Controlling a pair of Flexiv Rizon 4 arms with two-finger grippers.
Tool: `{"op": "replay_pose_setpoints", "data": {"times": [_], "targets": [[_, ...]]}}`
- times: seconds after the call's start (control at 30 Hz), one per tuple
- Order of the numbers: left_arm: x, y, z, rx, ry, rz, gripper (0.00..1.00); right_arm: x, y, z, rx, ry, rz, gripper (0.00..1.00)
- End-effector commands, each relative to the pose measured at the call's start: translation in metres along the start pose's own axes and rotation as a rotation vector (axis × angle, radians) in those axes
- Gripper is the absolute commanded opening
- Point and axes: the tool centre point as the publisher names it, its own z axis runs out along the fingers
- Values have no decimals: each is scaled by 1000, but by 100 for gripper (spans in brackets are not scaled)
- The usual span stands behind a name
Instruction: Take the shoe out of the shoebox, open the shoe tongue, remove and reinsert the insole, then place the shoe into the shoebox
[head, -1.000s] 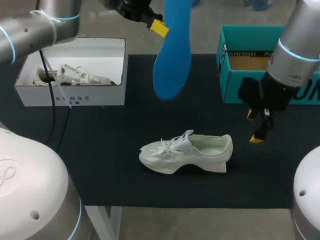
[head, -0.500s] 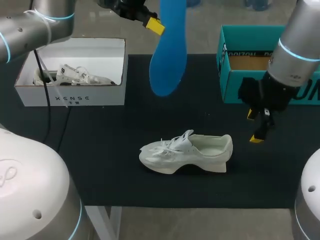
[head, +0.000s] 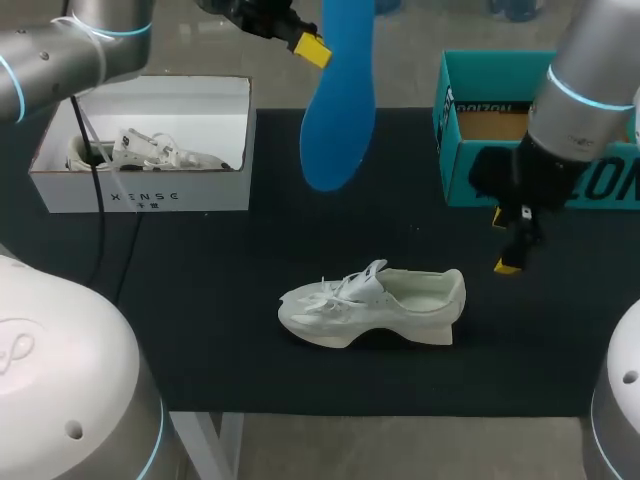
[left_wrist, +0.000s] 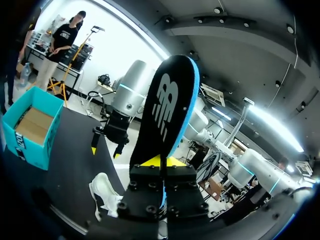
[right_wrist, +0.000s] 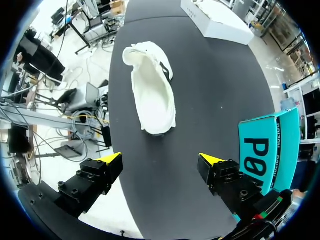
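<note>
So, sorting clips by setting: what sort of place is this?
Probably a robotics lab bench: a black table, the left end effector holding a blue insole, the right end effector open near a white shoe and teal shoebox.

**Head view:** even, diffuse light from overhead. The matte black worktop (head: 200, 300) gives no glare, and shadows hardly show on it. The white shoe (head: 375, 305) reads bright against it. White shoebox (head: 140, 190) evenly lit, near inner wall shaded.

**Left wrist view:** strong backlight from ceiling strips, with blown-out glare behind the insole (left_wrist: 167, 110), whose dark face reads dim.

**Right wrist view:** bright, with a faint sheen across the worktop. The shoe's pale upper is nearly washed out.
</note>
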Motion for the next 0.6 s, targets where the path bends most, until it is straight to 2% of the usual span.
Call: {"op": "replay_pose_setpoints", "data": {"times": [0.03,0.3,0.37,0.6], "targets": [[0,0,-1,-1,1,0,0,-11,20,3,31,11,-6,100],[0,0,-1,-1,1,0,0,-20,55,17,7,-1,-42,100],[0,0,-1,-1,1,0,0,-21,59,26,-29,4,-29,100],[0,0,-1,-1,1,0,0,-19,69,49,-43,37,-32,100]]}}
